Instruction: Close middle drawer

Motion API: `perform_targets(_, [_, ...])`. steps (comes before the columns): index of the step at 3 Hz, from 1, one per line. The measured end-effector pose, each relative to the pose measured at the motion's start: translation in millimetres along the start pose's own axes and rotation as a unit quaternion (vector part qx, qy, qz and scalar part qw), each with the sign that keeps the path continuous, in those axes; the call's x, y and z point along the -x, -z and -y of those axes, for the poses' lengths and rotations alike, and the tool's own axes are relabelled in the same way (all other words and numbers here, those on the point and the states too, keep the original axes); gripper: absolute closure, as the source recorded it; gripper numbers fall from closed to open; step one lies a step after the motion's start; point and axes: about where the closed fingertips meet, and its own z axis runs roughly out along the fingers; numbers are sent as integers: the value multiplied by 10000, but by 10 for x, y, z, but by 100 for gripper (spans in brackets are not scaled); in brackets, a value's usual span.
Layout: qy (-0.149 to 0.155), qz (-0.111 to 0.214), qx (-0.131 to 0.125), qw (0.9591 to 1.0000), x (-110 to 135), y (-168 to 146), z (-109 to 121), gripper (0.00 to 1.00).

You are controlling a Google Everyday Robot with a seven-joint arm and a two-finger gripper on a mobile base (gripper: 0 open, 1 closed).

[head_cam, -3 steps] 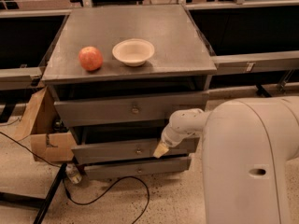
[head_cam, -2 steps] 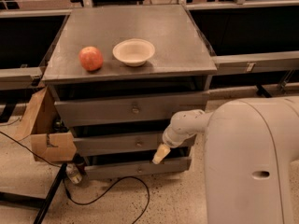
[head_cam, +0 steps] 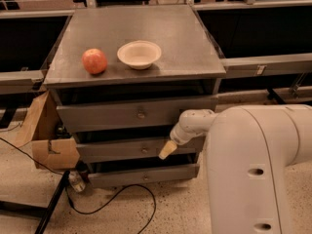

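The gripper sits low at the cabinet's face, right on the middle drawer, the 2nd of 3 grey fronts. Its tip is just right of the small centre knob, and it holds nothing. Open or closed, I cannot tell. The drawer front runs left to right, so my read is that the push must go straight back, square to that panel. Contact looks close, though I can't confirm touching. Dark gaps hide whatever is inside the drawers. Up top, 1 white bowl looks empty, with an apple just beside it.
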Motion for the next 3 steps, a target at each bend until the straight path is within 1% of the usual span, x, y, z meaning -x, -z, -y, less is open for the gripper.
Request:
perform_targets(1, [-10, -57, 28, 10000, -40, 1, -44, 0])
perform_targets(2, [-164, -57, 7, 9998, -353, 431, -327, 0])
perform_targets(3, [-153, -109, 55, 9998, -408, 433, -393, 0])
